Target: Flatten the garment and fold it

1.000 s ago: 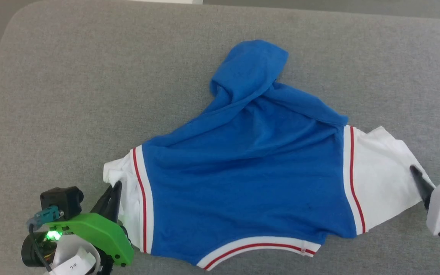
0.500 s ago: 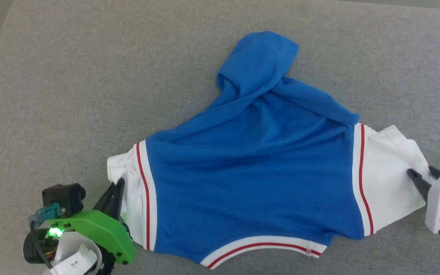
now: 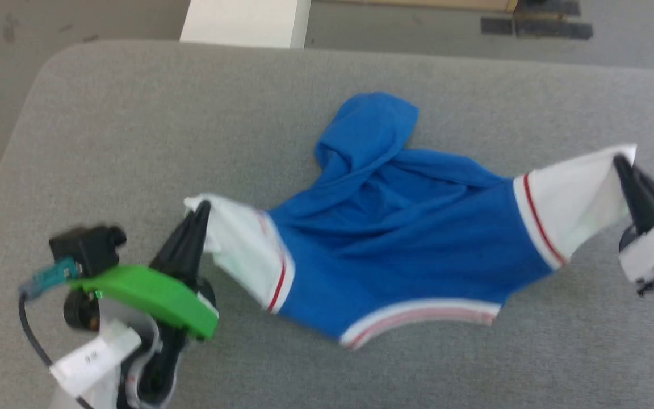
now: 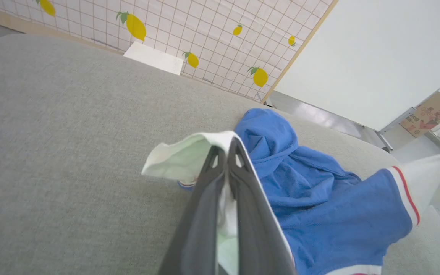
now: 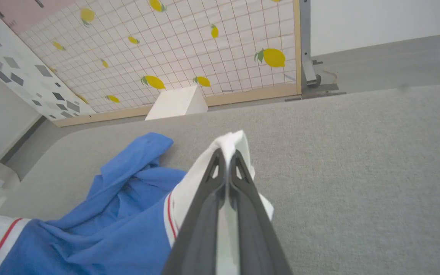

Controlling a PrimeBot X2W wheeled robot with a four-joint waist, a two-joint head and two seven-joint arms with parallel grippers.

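Observation:
The royal-blue garment (image 3: 412,238) with white sleeves and red-and-white trim hangs stretched between both grippers above the grey table (image 3: 134,142). My left gripper (image 3: 201,207) is shut on the white left sleeve (image 3: 242,244), pinching its edge; the left wrist view shows the same pinch by my left gripper (image 4: 226,143) on the sleeve (image 4: 178,156). My right gripper (image 3: 621,162) is shut on the white right sleeve (image 3: 574,196), seen up close as the gripper (image 5: 226,152) clamps the sleeve (image 5: 197,187). The blue lower body (image 3: 372,125) still lies bunched on the table. Lettering and number are hidden.
A white box (image 3: 244,23) stands on the floor beyond the table's far edge. A lemon-patterned grid panel (image 5: 204,49) lines the wall behind. The table's rounded far-left corner (image 3: 49,62) is well beyond my left gripper.
Both grippers have risen and lifted the sleeves off the table, so the shirt's shoulder part now hangs taut between them. The head camera has also shifted, showing the table's far edge.

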